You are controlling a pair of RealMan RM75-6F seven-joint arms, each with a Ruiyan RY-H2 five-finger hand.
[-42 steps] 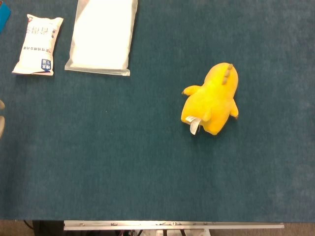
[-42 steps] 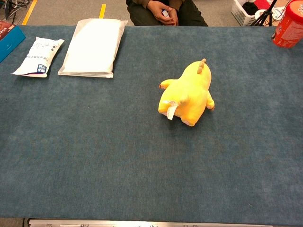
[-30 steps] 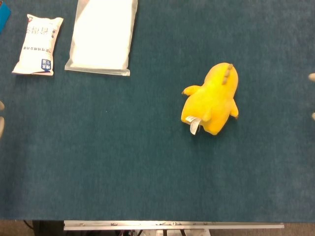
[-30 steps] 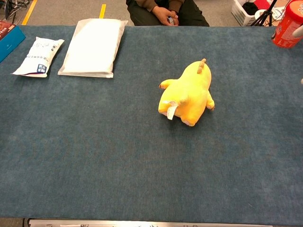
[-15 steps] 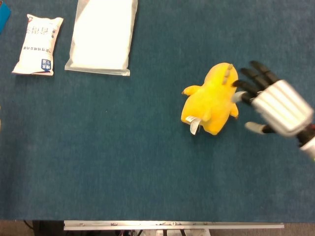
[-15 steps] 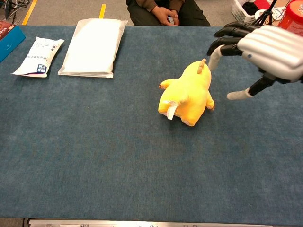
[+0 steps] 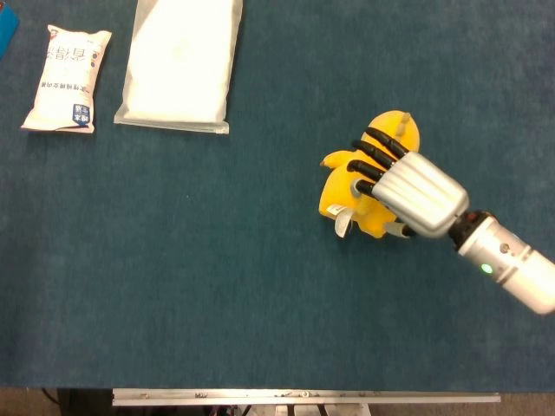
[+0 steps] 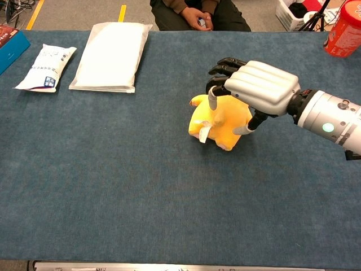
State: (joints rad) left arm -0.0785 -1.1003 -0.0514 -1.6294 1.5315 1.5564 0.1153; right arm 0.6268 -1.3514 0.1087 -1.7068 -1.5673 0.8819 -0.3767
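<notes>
One yellow plush toy [image 7: 368, 186] lies right of the counter's [image 7: 217, 286] middle; one white packet of disposable underwear and one flat white pouch [image 7: 180, 62] sit at the far left edge. The right hand [image 7: 408, 186], beside the toy half a second ago, now covers it with fingers spread, not gripping.

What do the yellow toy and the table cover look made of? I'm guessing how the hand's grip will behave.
The yellow toy looks like soft plush fabric: matte, fuzzy, rounded, with a white sewn-in tag. The table cover looks like short-pile felt or carpet, dark teal, matte and faintly mottled. The right hand over the toy shows a glossy, ribbed silver shell, probably plastic or metal, and black fingers.
</notes>
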